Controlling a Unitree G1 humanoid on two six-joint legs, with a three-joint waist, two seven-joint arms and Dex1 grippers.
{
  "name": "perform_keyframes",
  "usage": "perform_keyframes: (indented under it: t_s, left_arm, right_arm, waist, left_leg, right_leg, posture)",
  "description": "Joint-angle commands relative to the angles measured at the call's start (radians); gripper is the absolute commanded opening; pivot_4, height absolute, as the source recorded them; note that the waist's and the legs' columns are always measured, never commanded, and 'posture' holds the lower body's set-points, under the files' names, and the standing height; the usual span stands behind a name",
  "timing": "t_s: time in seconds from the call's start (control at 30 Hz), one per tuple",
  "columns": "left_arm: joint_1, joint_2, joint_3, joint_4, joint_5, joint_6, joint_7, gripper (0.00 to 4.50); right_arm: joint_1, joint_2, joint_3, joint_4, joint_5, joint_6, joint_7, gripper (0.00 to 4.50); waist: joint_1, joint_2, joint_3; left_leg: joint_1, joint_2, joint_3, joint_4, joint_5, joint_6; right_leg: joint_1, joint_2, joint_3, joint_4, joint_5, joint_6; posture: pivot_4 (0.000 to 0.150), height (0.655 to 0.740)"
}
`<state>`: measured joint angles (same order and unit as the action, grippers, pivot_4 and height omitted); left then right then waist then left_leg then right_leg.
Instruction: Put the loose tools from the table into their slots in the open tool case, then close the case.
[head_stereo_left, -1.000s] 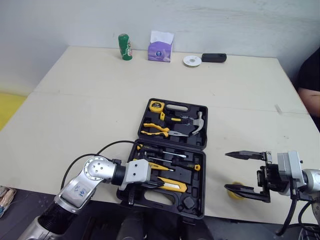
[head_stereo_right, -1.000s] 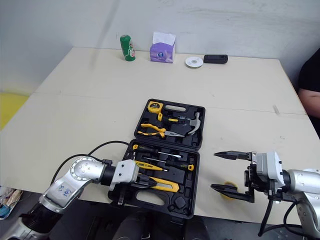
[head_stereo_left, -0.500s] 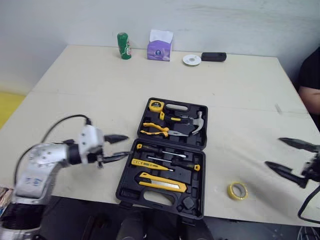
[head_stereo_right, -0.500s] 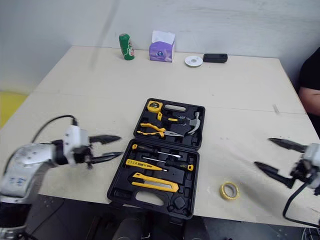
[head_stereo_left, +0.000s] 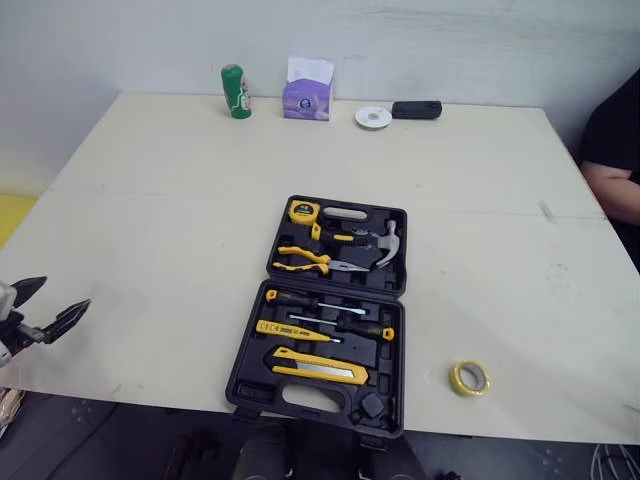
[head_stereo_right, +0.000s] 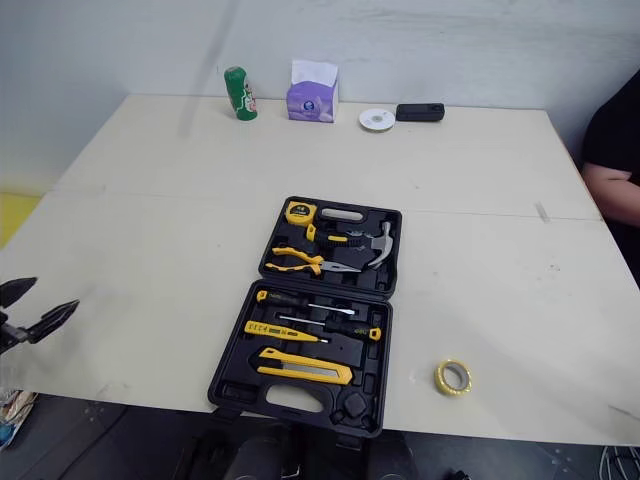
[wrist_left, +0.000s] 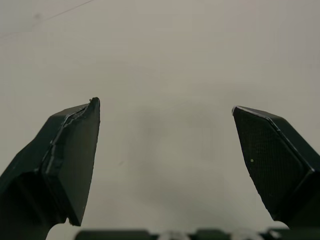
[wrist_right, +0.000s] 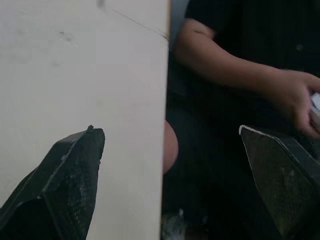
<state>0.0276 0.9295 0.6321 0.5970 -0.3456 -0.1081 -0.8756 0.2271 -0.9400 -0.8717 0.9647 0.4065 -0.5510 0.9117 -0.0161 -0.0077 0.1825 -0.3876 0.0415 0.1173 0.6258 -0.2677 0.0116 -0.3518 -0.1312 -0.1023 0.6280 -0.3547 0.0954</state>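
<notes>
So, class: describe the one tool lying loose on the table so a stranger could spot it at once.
On the pale table, find the open black tool case near the front edge. Right of its front corner lies a small tape roll, a yellow ring, the only yellow thing on bare tabletop.

Left end effector (head_stereo_left: 66, 291) cut by frame edge, person (head_stereo_left: 612, 140) mostly cropped

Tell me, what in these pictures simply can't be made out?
- The person: head views, cut off by the right edge; just a dark sleeve and a forearm.
- What the person's hand holds: right wrist view, cut off by the picture's edge.
- The label of the green can: head views, too small to read.
- The small black part in the near corner of the tool case: too small to identify.
</notes>
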Motion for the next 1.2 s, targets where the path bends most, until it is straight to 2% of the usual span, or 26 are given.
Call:
perform_keyframes:
  t_s: [0.03, 0.23, 0.4, 0.5, 0.7, 0.93, 1.1, 1.2]
  left_arm:
    - [0.027, 0.027, 0.067, 0.079, 0.005, -0.045, 0.057, 4.45]
    - [0.055, 0.034, 0.097, 0.166, 0.009, -0.067, 0.141, 4.45]
    - [0.018, 0.038, 0.082, 0.188, 0.000, -0.088, 0.139, 4.45]
    - [-0.037, 0.033, 0.063, 0.181, -0.007, -0.090, 0.129, 4.45]
    - [-0.093, -0.016, 0.009, 0.018, -0.046, -0.087, 0.040, 4.45]
    - [-0.157, -0.103, -0.163, -0.404, -0.172, 0.106, -0.072, 4.45]
    - [-0.174, -0.079, -0.248, -0.592, -0.231, 0.247, -0.147, 4.45]
    - [-0.200, -0.072, -0.296, -0.682, -0.269, 0.320, -0.191, 4.45]
  right_arm:
    - [0.039, -0.033, -0.035, 0.053, 0.008, -0.040, -0.063, 4.50]
    - [0.041, -0.026, -0.023, 0.094, 0.023, -0.052, -0.107, 4.50]
    - [0.018, -0.016, 0.015, 0.083, 0.008, -0.062, -0.101, 4.50]
    - [-0.008, -0.005, 0.038, 0.026, 0.016, -0.051, -0.081, 4.50]
    - [-0.002, 0.011, 0.074, -0.219, 0.042, 0.037, -0.049, 4.50]
    - [0.020, -0.021, 0.133, -0.701, 0.107, 0.485, -0.107, 4.50]
    - [0.118, -0.139, 0.138, -0.993, 0.168, 0.779, 0.057, 4.50]
    - [0.122, -0.221, 0.132, -1.072, 0.168, 0.933, 0.095, 4.50]
  waist:
    - [-0.009, 0.000, 0.000]
    - [-0.019, 0.000, 0.000]
    - [-0.016, 0.000, -0.001]
    - [-0.015, 0.000, -0.001]
    - [-0.012, 0.000, -0.001]
    - [-0.012, 0.000, -0.001]
    - [-0.012, 0.001, -0.001]
    - [-0.011, -0.001, 0.000]
  left_leg:
    - [0.000, 0.000, 0.000, -0.001, 0.000, 0.000]
    - [0.001, 0.001, 0.001, -0.003, 0.000, -0.001]
    - [0.000, 0.002, 0.002, -0.003, 0.000, -0.001]
    - [0.000, 0.002, 0.002, -0.003, 0.000, -0.001]
    - [0.000, 0.001, 0.003, -0.004, 0.000, -0.001]
    - [-0.001, 0.002, 0.004, -0.002, 0.002, -0.001]
    - [-0.002, 0.002, 0.004, -0.006, 0.004, 0.002]
    - [-0.002, 0.002, 0.005, -0.006, 0.005, 0.003]
  right_leg:
    - [0.000, 0.000, 0.000, 0.000, 0.000, 0.000]
    - [-0.002, 0.000, 0.001, 0.000, 0.000, -0.001]
    - [-0.003, 0.000, 0.001, 0.000, 0.000, -0.001]
    - [-0.003, 0.000, 0.002, 0.000, 0.000, -0.001]
    - [-0.003, 0.000, 0.002, 0.000, 0.000, -0.001]
    - [-0.004, 0.001, 0.002, 0.002, 0.002, 0.000]
    - [-0.006, 0.003, 0.002, 0.000, 0.001, -0.001]
    - [-0.006, 0.004, 0.002, 0.000, 0.001, -0.001]
  posture:
    - [0.150, 0.7400]
    - [0.150, 0.7400]
    - [0.150, 0.7400]
    - [0.150, 0.7400]
    - [0.150, 0.7400]
    - [0.150, 0.7400]
    - [0.150, 0.7400]
    - [0.150, 0.7400]
